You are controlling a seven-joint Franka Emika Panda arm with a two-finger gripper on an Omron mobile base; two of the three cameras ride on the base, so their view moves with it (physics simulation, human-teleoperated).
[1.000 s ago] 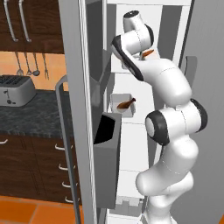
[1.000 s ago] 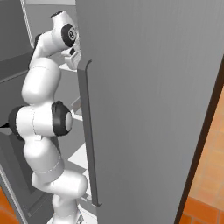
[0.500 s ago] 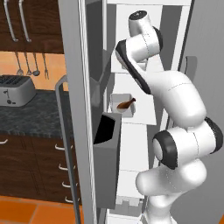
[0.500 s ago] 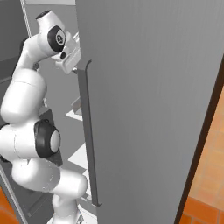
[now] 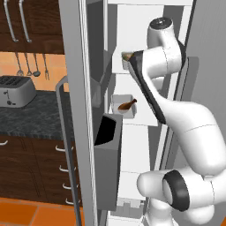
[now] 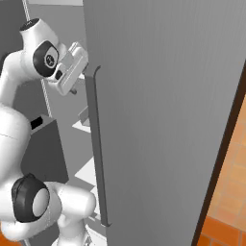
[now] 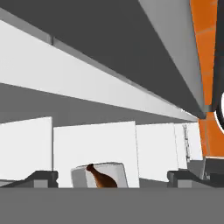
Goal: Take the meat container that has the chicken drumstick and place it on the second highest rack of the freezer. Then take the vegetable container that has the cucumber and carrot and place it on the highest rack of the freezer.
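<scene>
While the meat container [image 5: 123, 105] with the chicken drumstick [image 5: 127, 105] sat on a freezer [image 5: 145, 88] shelf, we judged a straight, level retreat best — our gripper [image 7: 111, 178] showed fingers apart, empty.

Freezer [image 5: 145, 26]: one, door open. Grey trays inside: two, namely one meat container [image 5: 120, 100] and, at 12 o'clock of it on the next shelf up, one vegetable container [image 5: 126, 56], largely hidden behind the arm, contents not countable. Chicken drumstick [image 5: 127, 105]: one, lying in the lower tray. Dark door bin [image 5: 106, 131]: one. Toaster [image 5: 16, 91] on the tabletop [image 5: 31, 115]: one. Small hanging utensils [image 5: 28, 66] at 12 o'clock of the toaster: four. Long hanging handles [image 5: 24, 20] higher up: two.
</scene>
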